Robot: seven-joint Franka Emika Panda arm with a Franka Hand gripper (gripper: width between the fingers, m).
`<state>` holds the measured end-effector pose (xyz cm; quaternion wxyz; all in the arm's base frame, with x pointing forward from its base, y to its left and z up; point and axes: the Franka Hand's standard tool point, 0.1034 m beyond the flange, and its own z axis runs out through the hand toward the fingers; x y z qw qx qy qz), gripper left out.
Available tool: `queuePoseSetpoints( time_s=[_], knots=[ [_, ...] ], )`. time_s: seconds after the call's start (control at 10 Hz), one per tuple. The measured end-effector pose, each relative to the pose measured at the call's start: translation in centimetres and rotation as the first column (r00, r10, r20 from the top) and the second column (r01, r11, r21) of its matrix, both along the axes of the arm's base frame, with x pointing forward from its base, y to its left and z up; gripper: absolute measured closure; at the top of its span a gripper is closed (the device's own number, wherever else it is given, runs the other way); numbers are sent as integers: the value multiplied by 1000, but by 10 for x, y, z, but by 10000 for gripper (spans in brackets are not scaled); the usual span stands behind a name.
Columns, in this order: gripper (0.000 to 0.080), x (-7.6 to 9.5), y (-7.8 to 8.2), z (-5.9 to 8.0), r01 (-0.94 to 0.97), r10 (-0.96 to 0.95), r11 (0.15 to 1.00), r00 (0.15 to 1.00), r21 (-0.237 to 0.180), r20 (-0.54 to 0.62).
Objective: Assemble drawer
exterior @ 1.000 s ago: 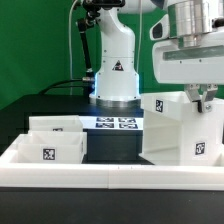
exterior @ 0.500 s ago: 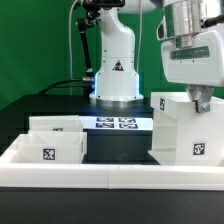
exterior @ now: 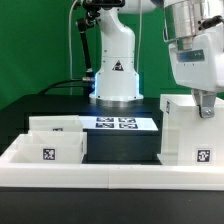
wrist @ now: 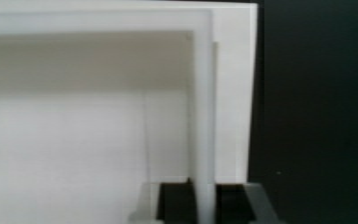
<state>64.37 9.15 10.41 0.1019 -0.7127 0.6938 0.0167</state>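
The tall white shell (exterior: 190,130) of the drawer stands at the exterior view's right, tags on its faces. My gripper (exterior: 205,103) comes down on its top edge and is shut on one thin wall. In the wrist view the wall (wrist: 206,120) runs up between my two black fingertips (wrist: 179,203). Two small white trays (exterior: 55,140) sit at the exterior view's left, behind the front rail.
The marker board (exterior: 120,123) lies flat in the middle by the arm's base (exterior: 116,80). A long low white rail (exterior: 100,175) edges the table's front. The table top is black and a green wall stands behind.
The shell has turned and shifted toward the exterior view's right with my gripper holding it. It now stands squarer to the front rail. The trays have not moved.
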Motion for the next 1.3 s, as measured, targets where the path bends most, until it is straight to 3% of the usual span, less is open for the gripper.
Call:
queuePoseSetpoints(
  time_s=[0.4, 0.5, 0.6, 0.7, 0.8, 0.9, 1.0, 1.3],
  knots=[
    [761, 5, 0, 0, -8, 8, 1000, 1000, 0, -3],
    [540, 5, 1, 0, -15, 15, 1000, 1000, 0, -2],
    [540, 5, 1, 0, -22, 22, 1000, 1000, -1, -1],
    [338, 4, 2, 0, -29, 29, 1000, 1000, -2, 0],
    [218, 5, 2, 2, -59, 59, 998, 998, -5, 6],
    [218, 5, 2, 4, -105, 105, 994, 994, -10, 16],
    [164, 3, 3, 11, -161, 161, 987, 987, -14, 18],
    [151, -5, -2, 32, -340, 342, 939, 938, -47, 60]
  ],
)
